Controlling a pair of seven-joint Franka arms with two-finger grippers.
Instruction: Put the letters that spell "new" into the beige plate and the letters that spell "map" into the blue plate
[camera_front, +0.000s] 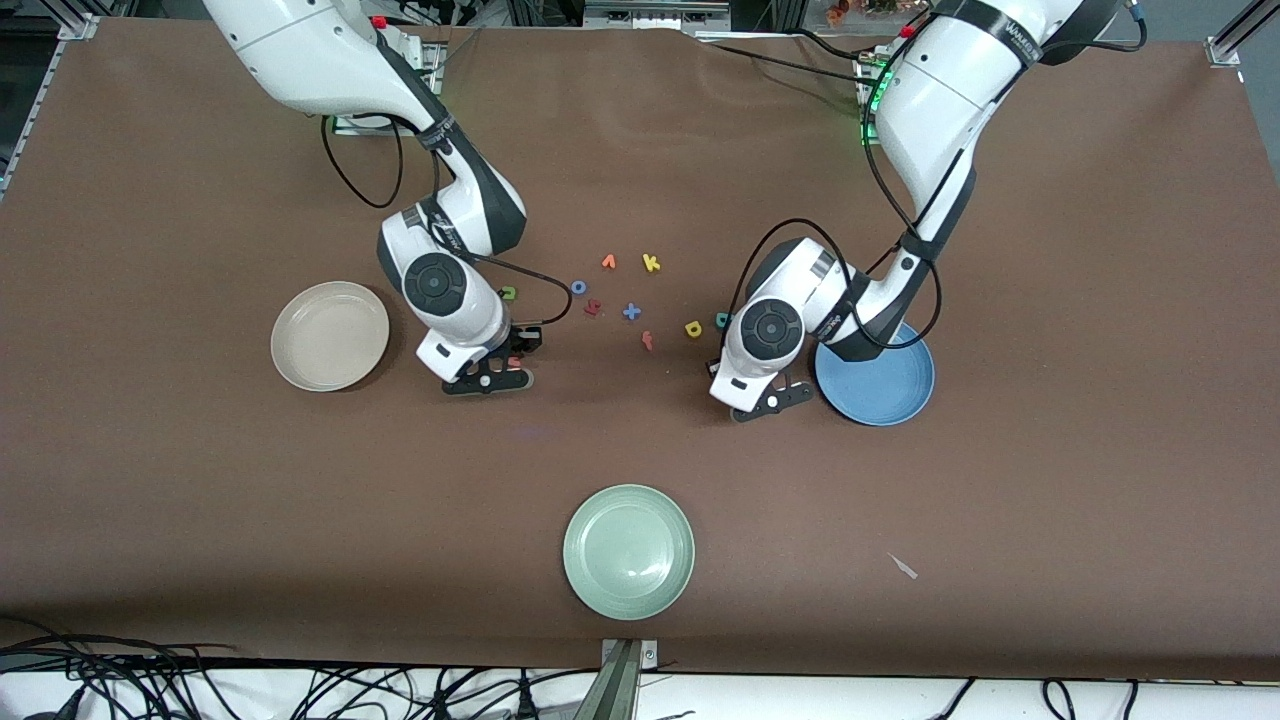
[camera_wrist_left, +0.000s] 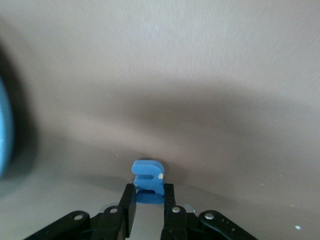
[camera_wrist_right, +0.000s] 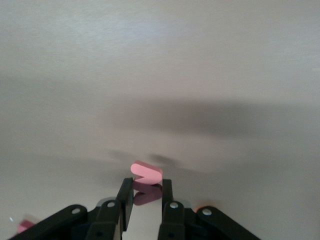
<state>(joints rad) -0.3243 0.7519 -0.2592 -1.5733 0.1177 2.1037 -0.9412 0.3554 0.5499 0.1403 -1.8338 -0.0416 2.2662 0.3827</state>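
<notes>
Both grippers are low over the table, each pinched on a letter. The left gripper (camera_wrist_left: 148, 207) clamps the blue m (camera_wrist_left: 148, 179), standing on edge, with the blue plate (camera_front: 880, 385) just beside it. The right gripper (camera_wrist_right: 147, 205) clamps the pink w (camera_wrist_right: 146, 175); the beige plate (camera_front: 330, 335) lies near, toward the right arm's end of the table.

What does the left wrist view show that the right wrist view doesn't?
Only the left wrist view shows the blue m pinched between the left gripper fingers, with the blue plate at the picture's edge. Only the right wrist view shows the pinkish-red w pinched between the right gripper fingers. Both show black fingers shut on a foam letter, low over the brown table.
</notes>
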